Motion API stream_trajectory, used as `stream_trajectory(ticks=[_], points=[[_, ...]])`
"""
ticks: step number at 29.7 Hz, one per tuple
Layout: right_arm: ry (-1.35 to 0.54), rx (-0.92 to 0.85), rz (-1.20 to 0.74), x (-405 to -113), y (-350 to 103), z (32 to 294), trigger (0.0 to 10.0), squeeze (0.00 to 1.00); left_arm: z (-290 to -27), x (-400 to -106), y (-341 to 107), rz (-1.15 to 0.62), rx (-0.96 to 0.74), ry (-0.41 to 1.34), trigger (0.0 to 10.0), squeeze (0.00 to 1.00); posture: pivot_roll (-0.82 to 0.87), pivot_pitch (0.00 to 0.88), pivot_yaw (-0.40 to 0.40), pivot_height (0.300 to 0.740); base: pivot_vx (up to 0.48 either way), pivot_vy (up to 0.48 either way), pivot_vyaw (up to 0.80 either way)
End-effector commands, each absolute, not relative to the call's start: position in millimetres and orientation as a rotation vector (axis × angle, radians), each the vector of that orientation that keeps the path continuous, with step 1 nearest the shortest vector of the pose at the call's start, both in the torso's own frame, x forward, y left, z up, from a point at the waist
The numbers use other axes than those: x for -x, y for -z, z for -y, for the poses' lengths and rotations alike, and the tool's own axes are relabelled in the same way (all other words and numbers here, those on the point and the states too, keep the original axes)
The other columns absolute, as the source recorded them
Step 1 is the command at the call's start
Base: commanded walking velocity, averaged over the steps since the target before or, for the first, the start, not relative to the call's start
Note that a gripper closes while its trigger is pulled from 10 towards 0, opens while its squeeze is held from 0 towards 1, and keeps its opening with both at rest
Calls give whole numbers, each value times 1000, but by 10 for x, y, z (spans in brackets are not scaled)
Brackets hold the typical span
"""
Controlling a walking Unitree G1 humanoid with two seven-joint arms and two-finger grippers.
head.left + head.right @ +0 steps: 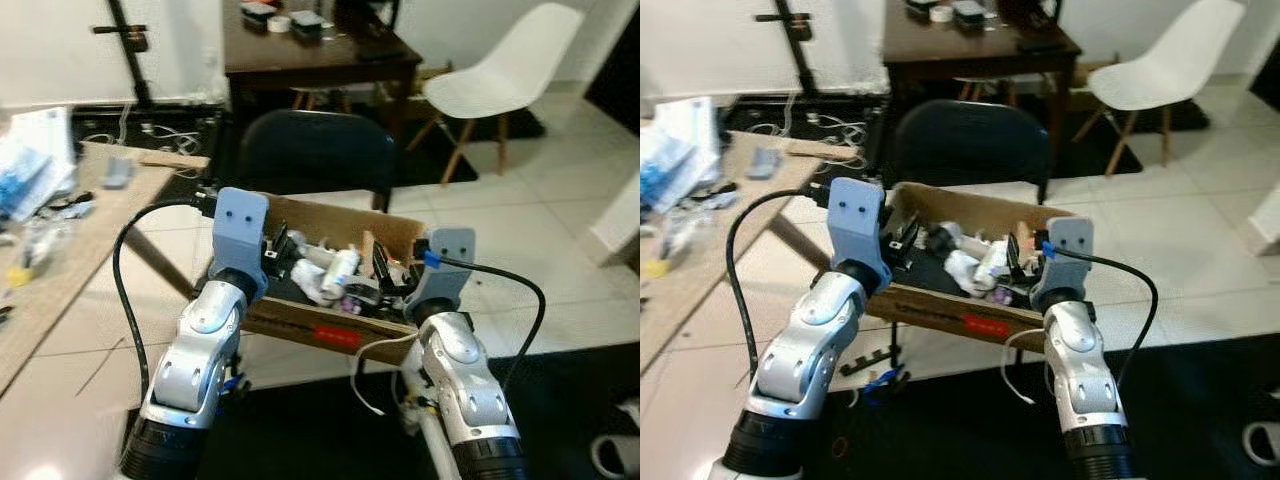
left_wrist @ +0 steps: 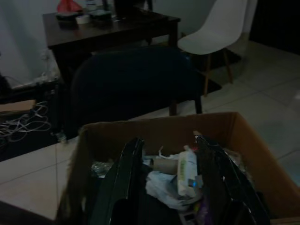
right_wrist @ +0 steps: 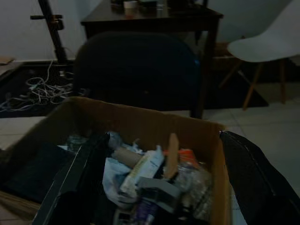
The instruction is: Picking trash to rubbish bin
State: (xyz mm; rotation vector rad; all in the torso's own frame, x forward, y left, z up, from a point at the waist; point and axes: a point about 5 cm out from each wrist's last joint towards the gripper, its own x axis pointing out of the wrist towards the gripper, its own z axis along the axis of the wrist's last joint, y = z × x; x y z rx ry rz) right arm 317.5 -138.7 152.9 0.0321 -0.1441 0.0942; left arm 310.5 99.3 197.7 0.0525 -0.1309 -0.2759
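Trash (image 1: pixel 330 275), seemingly between both tools, boxed.

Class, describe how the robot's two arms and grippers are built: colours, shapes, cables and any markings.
Both arms are shiny silver with rounded joints and black ribbed cuffs. Each wrist carries a grey-blue block with two small holes. The left gripper and right gripper have long black fingers. A black cable loops from each wrist; a white wire hangs under the right arm, near a blue clip.

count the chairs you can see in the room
2: a dark chair right behind the cardboard box, and a white chair farther back on the right, beside the dark table.
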Motion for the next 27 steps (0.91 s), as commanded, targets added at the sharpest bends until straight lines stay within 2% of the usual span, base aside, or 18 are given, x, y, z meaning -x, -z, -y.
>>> stream_trajectory(ticks=[1,9,27], points=[[-101,-44,133,-3162,-1510,1356,10000,0,-1000,-3098,-1924,107,-55,271,10000,0,97,99,13,740,0,0,0],[-116,6,118,-3161,-1496,1339,10000,0,-1015,-3103,-1908,98,-60,264,10000,0,97,99,20,740,0,0,0],[-145,124,148,-3167,-1548,1291,10000,0,-1237,-3153,-1838,67,-61,94,10000,0,89,75,13,740,0,0,788]])
